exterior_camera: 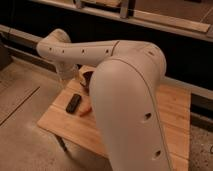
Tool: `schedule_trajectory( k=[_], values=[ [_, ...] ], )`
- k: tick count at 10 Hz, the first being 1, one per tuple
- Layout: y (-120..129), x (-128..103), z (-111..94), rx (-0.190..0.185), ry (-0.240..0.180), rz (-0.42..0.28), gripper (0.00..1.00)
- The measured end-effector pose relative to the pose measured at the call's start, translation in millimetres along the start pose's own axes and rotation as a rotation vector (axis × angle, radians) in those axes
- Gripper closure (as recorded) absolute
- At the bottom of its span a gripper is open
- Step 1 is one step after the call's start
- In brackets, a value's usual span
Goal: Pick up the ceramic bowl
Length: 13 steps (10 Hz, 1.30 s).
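Note:
A small part of the dark maroon-brown ceramic bowl shows at the far left of the wooden table; the rest is hidden behind my arm's large white link. My forearm runs left to the elbow, then drops towards the table's back left edge. My gripper is at its lower end, right beside the bowl and mostly hidden.
A flat black object lies on the table's left part, with a small orange-red object next to it. A dark wall with a metal rail runs behind the table. Concrete floor lies to the left.

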Motion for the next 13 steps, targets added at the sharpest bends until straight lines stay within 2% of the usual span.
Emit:
schedule_trajectory(
  k=[2, 3, 5, 9, 10, 13],
  values=[
    [-15, -18, -14, -0.042, -0.008, 0.004, 0.35],
    [-30, -28, -17, -0.06, -0.009, 0.015, 0.35],
    [-50, -41, -13, -0.094, -0.004, 0.015, 0.35],
    [-64, -60, 13, -0.111, 0.049, -0.07, 0.35],
    [-60, -64, 20, -0.114, 0.063, -0.11, 0.35],
    [-39, -69, 53, -0.114, 0.141, -0.229, 0.35]
  ],
)
